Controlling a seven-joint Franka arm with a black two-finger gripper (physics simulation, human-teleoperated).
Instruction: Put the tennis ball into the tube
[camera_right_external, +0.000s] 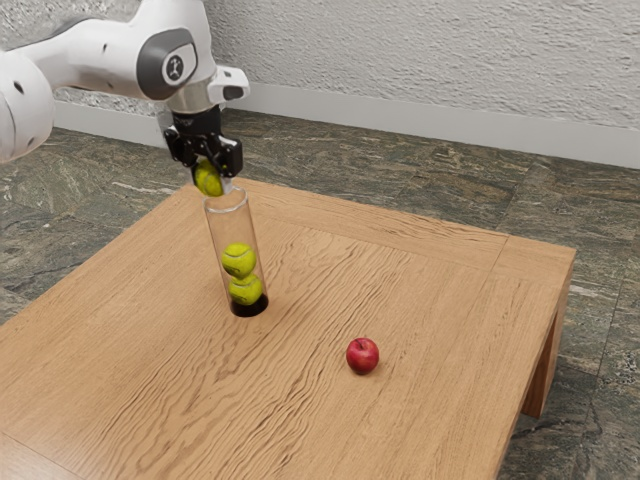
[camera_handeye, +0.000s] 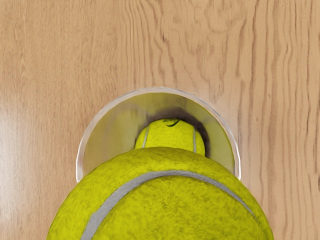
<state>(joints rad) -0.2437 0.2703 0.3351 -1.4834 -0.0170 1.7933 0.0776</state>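
One tennis ball (camera_right_external: 208, 179) hangs just above the clear tube (camera_right_external: 229, 224), my gripper (camera_right_external: 212, 177) closed to the ball's width and holding it — likely light and springy, best pinched across its middle. Inside, an upper ball (camera_right_external: 239, 260) rests on a lower ball (camera_right_external: 246, 291) — headroom probably suffices.

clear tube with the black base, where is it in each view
Exterior view: clear tube with black base, left of centre, upright.
Wrist view: around the middle, its whitish round rim, partly hidden.
Shared landmark: uppermost yellow-green tennis ball, near the tube's mouth.
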